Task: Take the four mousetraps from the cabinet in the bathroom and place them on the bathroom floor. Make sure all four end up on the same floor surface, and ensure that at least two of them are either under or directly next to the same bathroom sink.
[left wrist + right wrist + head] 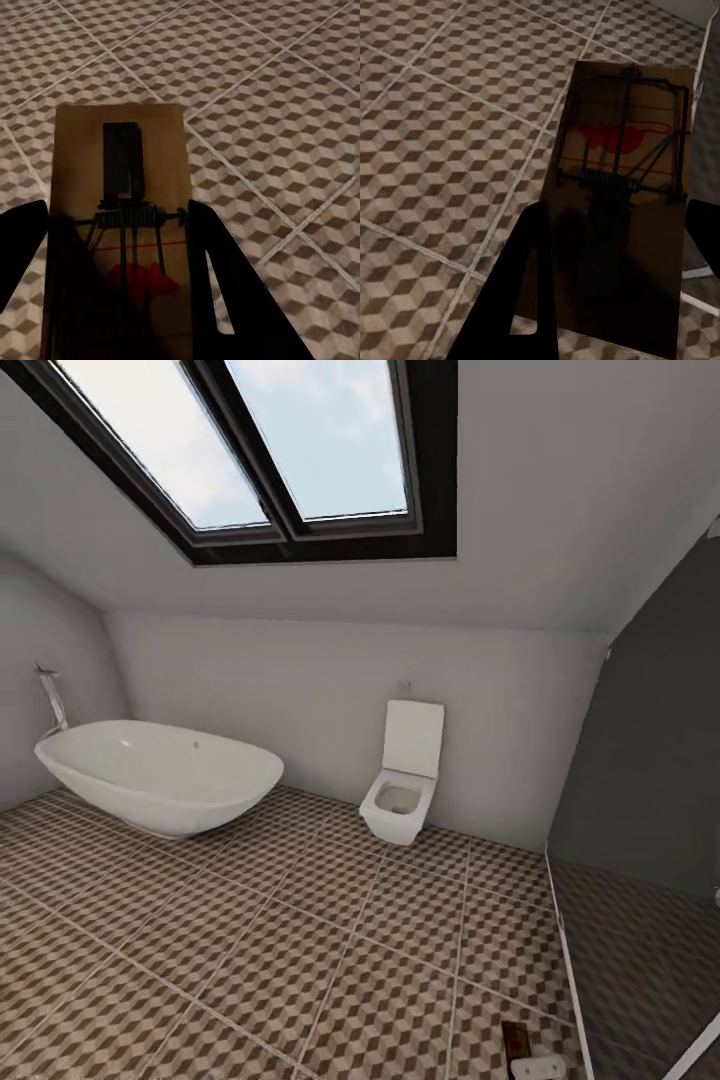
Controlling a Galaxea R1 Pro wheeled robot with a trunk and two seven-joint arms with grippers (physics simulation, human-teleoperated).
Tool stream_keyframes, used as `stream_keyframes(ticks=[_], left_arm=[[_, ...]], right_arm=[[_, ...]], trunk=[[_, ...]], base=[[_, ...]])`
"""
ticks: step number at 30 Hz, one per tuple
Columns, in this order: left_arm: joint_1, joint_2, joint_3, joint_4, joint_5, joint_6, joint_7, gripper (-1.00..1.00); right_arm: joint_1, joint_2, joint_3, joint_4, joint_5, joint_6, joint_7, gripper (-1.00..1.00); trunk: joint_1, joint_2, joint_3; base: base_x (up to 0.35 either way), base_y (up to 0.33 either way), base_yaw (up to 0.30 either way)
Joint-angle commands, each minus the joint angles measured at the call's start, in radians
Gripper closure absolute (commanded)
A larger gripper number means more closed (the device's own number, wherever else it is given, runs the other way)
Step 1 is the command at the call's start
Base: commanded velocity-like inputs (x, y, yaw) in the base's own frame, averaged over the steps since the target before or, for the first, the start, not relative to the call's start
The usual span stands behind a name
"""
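Holding one mousetrap in each gripper, above the bathroom floor [300, 920].
Left gripper [120, 247] pinches its trap [120, 172]; right gripper [615, 247] pinches its trap [622, 150]. Each board points straight out past the fingers, floor below.

surface: bathroom floor [300, 940], brown, beige and white cube-pattern tiles with pale grout | standing on it: white oval bathtub [160, 775] at the left by the wall | bottom edge of head view: small brown board [516, 1043] (too cropped to identify)
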Motion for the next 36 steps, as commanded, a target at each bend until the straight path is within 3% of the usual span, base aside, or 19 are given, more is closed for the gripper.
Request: stream_keyframes(ticks=[1,36], left_arm=[[0.000,0.000,-0.009,0.000,0.001,0.000,0.009,1.00],[-0.001,0.000,-0.009,0.000,0.001,0.000,0.009,1.00]], right_arm=[[-0.001,0.000,0.009,0.003,-0.010,-0.006,0.001,1.00],[-0.001,0.000,0.009,0.003,-0.010,-0.005,0.001,1.00]], trunk=[[0.000,-0.001,-0.001],[0.000,-0.001,-0.001]], base=[[0.000,0.000,0.300],[0.000,0.000,0.300]])
